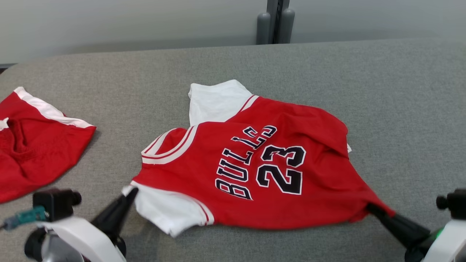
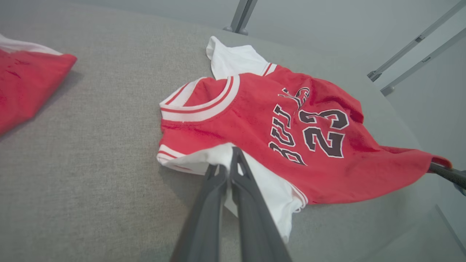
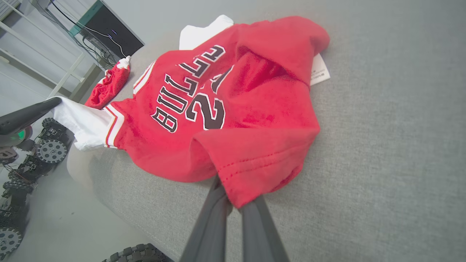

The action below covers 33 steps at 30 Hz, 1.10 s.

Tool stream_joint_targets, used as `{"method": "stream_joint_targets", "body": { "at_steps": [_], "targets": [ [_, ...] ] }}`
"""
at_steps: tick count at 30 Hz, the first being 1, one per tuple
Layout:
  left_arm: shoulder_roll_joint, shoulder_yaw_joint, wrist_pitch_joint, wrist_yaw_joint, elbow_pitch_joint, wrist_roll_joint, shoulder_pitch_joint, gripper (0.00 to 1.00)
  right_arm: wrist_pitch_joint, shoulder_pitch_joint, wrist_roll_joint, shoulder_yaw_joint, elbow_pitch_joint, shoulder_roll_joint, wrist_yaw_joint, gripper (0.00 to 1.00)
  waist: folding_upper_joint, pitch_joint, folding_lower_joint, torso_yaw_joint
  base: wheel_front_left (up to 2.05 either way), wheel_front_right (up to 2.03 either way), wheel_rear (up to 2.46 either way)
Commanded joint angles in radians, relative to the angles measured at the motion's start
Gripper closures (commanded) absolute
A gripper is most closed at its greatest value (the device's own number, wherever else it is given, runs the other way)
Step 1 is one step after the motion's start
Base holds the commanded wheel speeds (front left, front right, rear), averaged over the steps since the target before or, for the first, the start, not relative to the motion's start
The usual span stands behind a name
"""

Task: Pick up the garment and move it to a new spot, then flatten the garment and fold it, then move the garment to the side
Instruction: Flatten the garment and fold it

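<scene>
While jersey [image 1: 255, 163] lies between them, left pincer [image 1: 133, 191] grips white sleeve [image 1: 171, 213], right pincer [image 1: 370, 208] grips red hem [image 3: 255, 171].

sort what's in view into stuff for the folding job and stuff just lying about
For the job: red Bulls 23 jersey; left claw, shut on its white sleeve; right claw, shut on its red hem corner.
Lying about: second red garment, far left on the table; grey post behind it.

Grey fabric-covered table [image 1: 364, 91], dark upright post [image 1: 275, 18] behind it, pale smooth floor [image 3: 54, 218], black cabinet [image 3: 109, 32]
</scene>
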Motion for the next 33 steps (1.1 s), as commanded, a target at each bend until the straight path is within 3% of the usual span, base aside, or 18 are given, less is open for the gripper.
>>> {"method": "stream_joint_targets", "body": {
  "at_steps": [1,10,24,33],
  "targets": [
    [0.01,0.017,-0.002,-0.01,0.001,-0.005,-0.055,1.0,-0.015,-0.042,-0.006,-0.01,-0.009,-0.015,0.002,1.0,0.0,0.02,0.0,-0.003,0.0,0.0,0.0],
    [0.028,0.044,0.023,-0.081,0.127,-0.019,-0.42,1.0,0.019,-0.321,0.014,0.012,0.006,-0.006,0.002,1.0,0.0,0.129,0.0,-0.012,0.0,0.0,0.0],
    [-0.011,-0.005,0.033,-0.161,0.52,0.04,-1.057,1.0,0.185,-0.83,0.152,0.078,0.073,-0.029,0.002,1.0,0.0,0.309,0.0,-0.001,0.0,0.0,0.0],
    [-0.041,-0.036,-0.056,-0.195,0.763,0.115,-1.477,1.0,0.181,-1.234,0.137,0.083,0.186,0.003,0.002,1.0,0.0,0.449,0.0,0.011,0.0,0.0,0.0]
  ]
}}
